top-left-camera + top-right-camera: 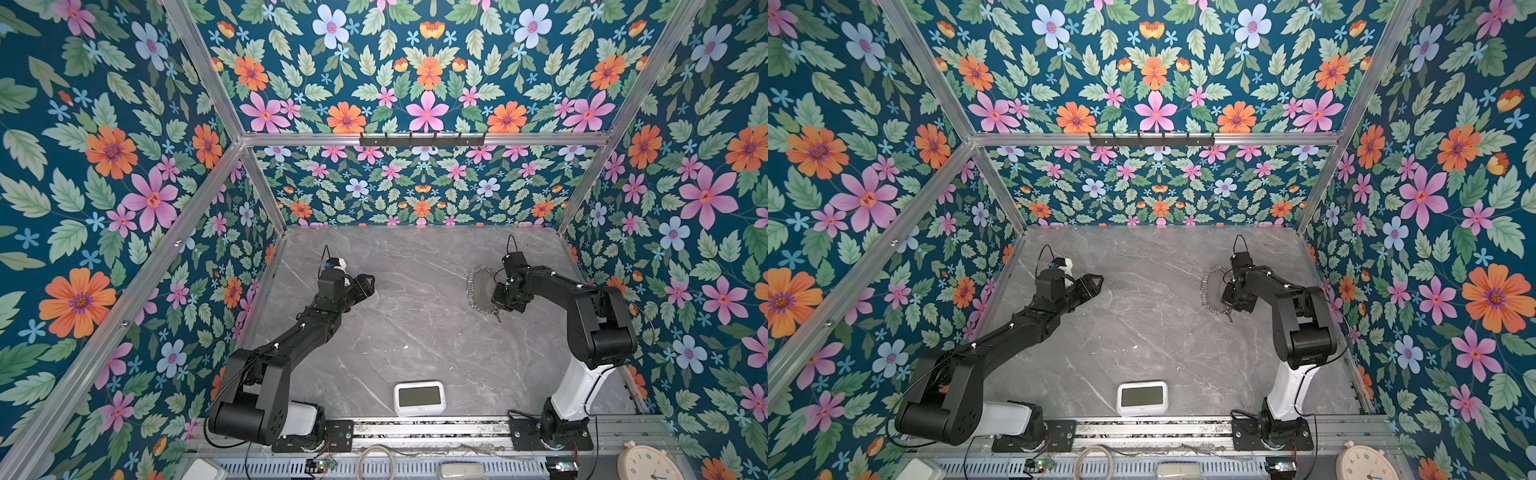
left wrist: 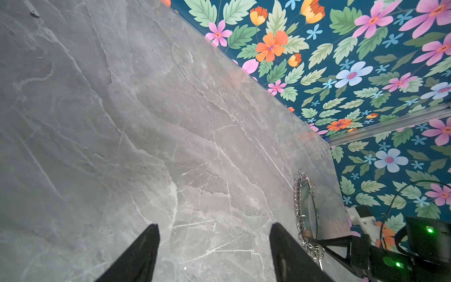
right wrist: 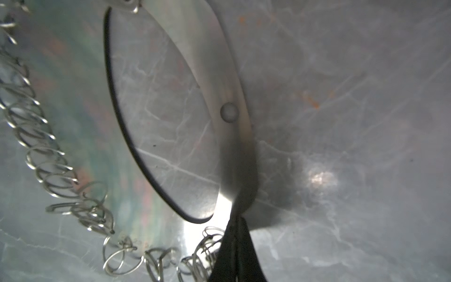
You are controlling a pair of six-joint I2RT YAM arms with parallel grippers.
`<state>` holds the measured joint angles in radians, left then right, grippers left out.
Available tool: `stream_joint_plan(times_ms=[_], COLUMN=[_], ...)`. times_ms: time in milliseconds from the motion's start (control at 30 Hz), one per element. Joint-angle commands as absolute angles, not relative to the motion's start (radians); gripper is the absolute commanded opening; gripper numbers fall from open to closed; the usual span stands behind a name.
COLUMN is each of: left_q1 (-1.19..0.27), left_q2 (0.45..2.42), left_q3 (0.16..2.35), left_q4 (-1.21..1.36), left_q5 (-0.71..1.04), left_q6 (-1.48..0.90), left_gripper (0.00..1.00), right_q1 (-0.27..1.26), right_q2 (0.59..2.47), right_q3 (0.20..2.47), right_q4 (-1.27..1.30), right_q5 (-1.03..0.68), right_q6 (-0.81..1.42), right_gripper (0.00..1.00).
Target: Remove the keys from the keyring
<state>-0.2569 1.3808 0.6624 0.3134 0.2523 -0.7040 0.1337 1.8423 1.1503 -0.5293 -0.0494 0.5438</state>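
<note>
Firmly, the right gripper (image 3: 235, 225) clamps the keyring (image 1: 482, 290) at the right of the grey marble table (image 1: 415, 340), its long axis running far-to-near with the ringed curve bulging toward the middle, while the left gripper (image 1: 368, 286) gapes apart above the stone between floral walls (image 1: 124, 174).

keys (image 1: 496, 317) tiny, keyring (image 1: 482, 289) partly behind right gripper (image 1: 498, 296)

On the grey marble desk (image 1: 415, 345), the right end effector (image 1: 495, 296) meets the keyring (image 1: 481, 291), whose silver rings curve leftward, with a key (image 1: 497, 318) at the near end. The left end effector (image 1: 371, 286) stands with jaws spread, well apart from it. A white clock (image 1: 419, 398) sits near the front edge.
</note>
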Motion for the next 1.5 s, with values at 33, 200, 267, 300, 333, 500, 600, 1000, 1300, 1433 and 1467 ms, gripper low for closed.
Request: stream_joint_plan(times_ms=[33, 200, 267, 300, 333, 500, 600, 1000, 1300, 1433, 1467], left_q1=[-0.256, -0.256, -0.255, -0.256, -0.256, -0.256, -0.256, -0.256, -0.257, -0.256, -0.256], left_q2=[1.373, 1.361, 1.358, 1.357, 1.355, 1.355, 1.360, 1.357, 1.362, 1.362, 1.363], left_q3=[0.666, 0.669, 0.670, 0.669, 0.672, 0.675, 0.681, 0.675, 0.675, 0.675, 0.675], left_q4=[0.313, 0.302, 0.298, 0.296, 0.295, 0.293, 0.295, 0.289, 0.293, 0.292, 0.291], left_q5=[0.241, 0.230, 0.230, 0.230, 0.230, 0.232, 0.233, 0.229, 0.229, 0.229, 0.229], left_q6=[-0.686, -0.682, -0.683, -0.683, -0.683, -0.684, -0.686, -0.682, -0.683, -0.683, -0.682], left_gripper=[0.74, 0.74, 0.74, 0.74, 0.74, 0.74, 0.74, 0.74, 0.74, 0.74, 0.74], right_q1=[0.181, 0.237, 0.238, 0.238, 0.238, 0.239, 0.246, 0.265, 0.265, 0.266, 0.266], right_q2=[1.827, 1.795, 1.773, 1.754, 1.734, 1.667, 1.682, 1.785, 1.730, 1.737, 1.732], right_q3=[1.139, 1.171, 1.174, 1.170, 1.164, 1.124, 1.134, 1.200, 1.131, 1.127, 1.114], right_q4=[-0.571, -0.599, -0.618, -0.629, -0.639, -0.605, -0.583, -0.608, -0.579, -0.582, -0.574], right_q5=[-0.090, -0.081, -0.057, -0.033, -0.008, -0.020, -0.068, -0.046, 0.000, -0.029, -0.039], right_q6=[0.575, 0.575, 0.577, 0.575, 0.571, 0.528, 0.495, 0.489, 0.529, 0.512, 0.512], right_gripper=[0.00, 0.00, 0.00, 0.00, 0.01, 0.24, 0.36, 0.32, 0.28, 0.26, 0.26])
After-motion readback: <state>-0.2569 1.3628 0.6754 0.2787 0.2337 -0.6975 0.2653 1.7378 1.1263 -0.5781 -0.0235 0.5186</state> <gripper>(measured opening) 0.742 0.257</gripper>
